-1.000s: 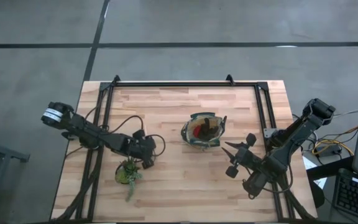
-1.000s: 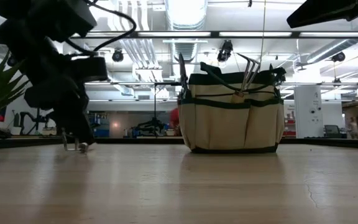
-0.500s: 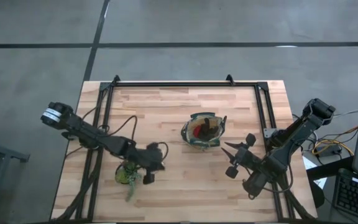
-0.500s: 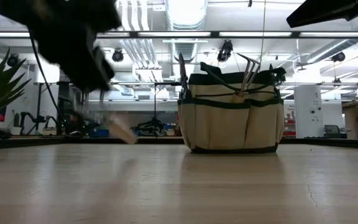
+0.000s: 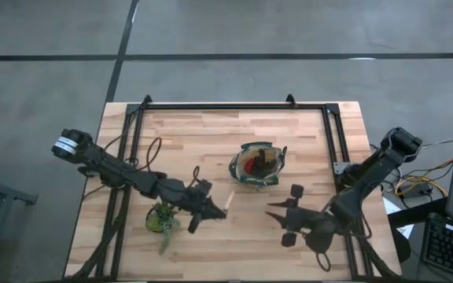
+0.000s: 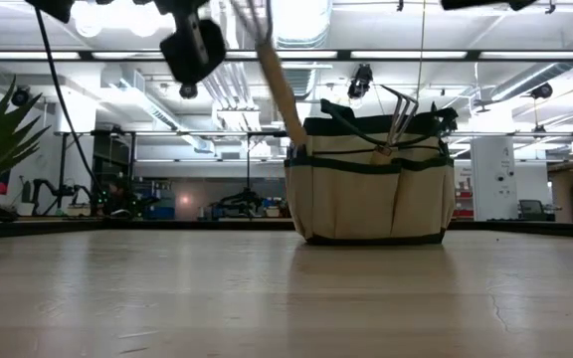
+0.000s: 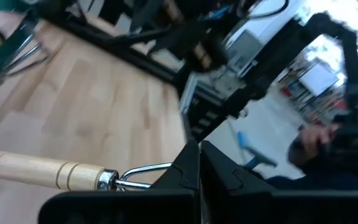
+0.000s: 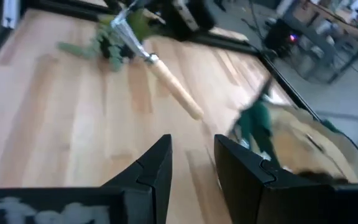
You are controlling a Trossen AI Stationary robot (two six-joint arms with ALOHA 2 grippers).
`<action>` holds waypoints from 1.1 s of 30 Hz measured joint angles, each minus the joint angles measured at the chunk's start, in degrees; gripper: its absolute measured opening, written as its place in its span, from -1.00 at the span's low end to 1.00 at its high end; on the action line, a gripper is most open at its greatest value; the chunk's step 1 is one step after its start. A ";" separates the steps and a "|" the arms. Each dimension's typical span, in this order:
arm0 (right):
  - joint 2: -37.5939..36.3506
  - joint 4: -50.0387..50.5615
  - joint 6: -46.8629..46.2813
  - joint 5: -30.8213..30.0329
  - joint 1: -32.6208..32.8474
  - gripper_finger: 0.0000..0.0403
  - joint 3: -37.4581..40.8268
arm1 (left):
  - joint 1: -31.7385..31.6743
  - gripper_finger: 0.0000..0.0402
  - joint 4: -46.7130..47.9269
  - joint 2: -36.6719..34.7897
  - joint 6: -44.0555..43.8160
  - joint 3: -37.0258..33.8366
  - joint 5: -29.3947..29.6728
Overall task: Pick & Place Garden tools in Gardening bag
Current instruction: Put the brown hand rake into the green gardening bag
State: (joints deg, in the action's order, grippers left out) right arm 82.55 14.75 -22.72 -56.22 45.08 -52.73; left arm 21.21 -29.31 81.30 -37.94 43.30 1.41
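Observation:
My left gripper [image 5: 209, 209] is shut on a wooden-handled pronged tool [image 5: 226, 203], held in the air between the potted succulent [image 5: 162, 218] and the gardening bag [image 5: 256, 166]. The tool also shows in the low view [image 6: 280, 85] and in the right wrist view [image 8: 168, 84]. The olive and tan bag [image 6: 371, 184] stands upright on its base, with a red glove and other tools inside; a pronged tool [image 6: 398, 107] sticks up out of it. My right gripper [image 5: 278, 217] is open and empty near the bag's near right side, above the table. My left gripper pinches the tool's metal prong end [image 7: 146, 170], just past the ferrule, between its two fingers. The fingers come from the table's left, roughly across the tool. The tool is lifted clear of the table. It is tilted, with the wooden handle [image 6: 285, 94] slanting down toward the bag.
The small green potted succulent [image 8: 112, 38] stands near the table's near left part, close under my left arm. A black frame [image 5: 234, 104] runs along the table's far edge and sides. Bare wood lies in front of the bag [image 5: 242, 236].
My left gripper has risen from the table with the pronged tool and gone toward the table's right and near edge. The tool, which lay low at the table, is now lifted clear and tilted. My right gripper has gone a little toward the left and near edge.

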 joint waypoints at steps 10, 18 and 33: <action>6.26 -19.99 15.39 3.97 -3.71 -0.25 -0.11 | -0.09 -1.00 -7.05 3.03 -2.95 0.27 -0.68; 7.46 -25.85 18.67 11.86 -7.79 -0.03 -0.17 | -0.48 -0.99 -12.41 7.92 -2.84 2.50 -2.74; 7.53 -27.60 18.39 20.27 -7.86 -0.15 -0.20 | -0.60 -0.99 -12.15 15.23 -1.49 10.64 -2.92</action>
State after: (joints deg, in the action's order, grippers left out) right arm 90.08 -12.84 -4.34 -35.95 37.22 -52.93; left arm 20.61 -41.47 96.52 -39.43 53.94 -1.51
